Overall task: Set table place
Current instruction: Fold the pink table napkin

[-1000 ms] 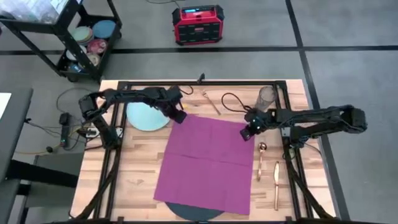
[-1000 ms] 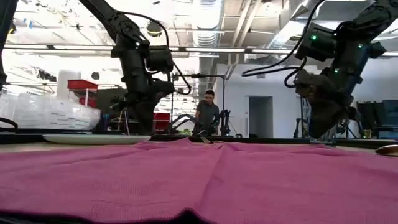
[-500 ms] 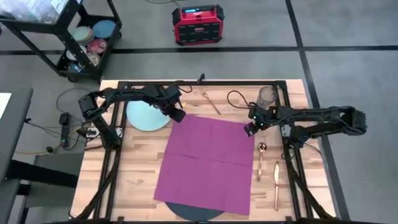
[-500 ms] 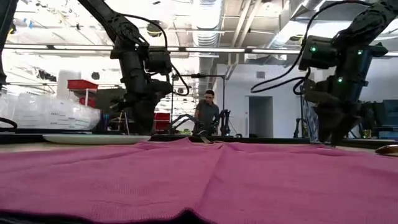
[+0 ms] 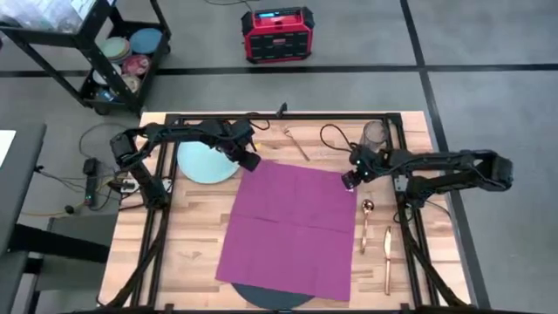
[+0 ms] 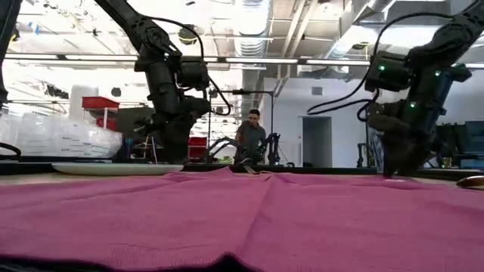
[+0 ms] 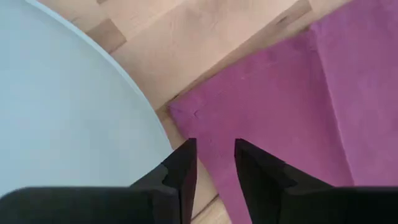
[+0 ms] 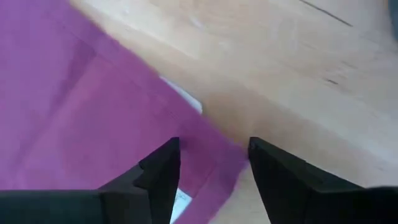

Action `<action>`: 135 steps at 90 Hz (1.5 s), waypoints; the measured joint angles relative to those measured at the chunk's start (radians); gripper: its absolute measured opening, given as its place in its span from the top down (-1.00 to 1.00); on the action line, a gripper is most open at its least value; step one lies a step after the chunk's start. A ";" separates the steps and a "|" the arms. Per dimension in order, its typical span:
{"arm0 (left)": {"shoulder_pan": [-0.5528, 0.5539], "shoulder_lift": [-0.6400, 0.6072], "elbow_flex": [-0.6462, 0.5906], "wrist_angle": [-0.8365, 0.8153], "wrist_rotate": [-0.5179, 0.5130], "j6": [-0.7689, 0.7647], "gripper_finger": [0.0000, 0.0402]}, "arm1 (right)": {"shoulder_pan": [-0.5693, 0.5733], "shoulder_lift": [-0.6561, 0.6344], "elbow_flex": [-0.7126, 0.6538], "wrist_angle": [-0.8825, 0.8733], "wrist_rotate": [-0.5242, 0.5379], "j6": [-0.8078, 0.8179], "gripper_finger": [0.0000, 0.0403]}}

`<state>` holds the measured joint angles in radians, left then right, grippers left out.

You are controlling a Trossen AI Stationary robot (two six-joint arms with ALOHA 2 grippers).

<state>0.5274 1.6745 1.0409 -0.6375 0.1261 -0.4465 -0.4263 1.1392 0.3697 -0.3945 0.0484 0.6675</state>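
Clearly the napkin is soft and limp, spread flat mid-worktop. Its far corners are the handholds: the left end effector and right end effector straddle them, part-open, gripping nothing.

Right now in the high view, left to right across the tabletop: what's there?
Pale blue plate → left hand → magenta napkin → right hand → spoon → knife.
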 joint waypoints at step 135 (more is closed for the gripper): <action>0.003 0.000 0.039 -0.012 -0.008 0.627 0.16 | 0.066 -0.243 0.020 -0.174 0.001 0.048 1.00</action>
<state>0.5303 1.6745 1.0798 -0.6494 0.1184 0.1804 -0.3603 0.8959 0.3897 -0.5689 0.0490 0.7151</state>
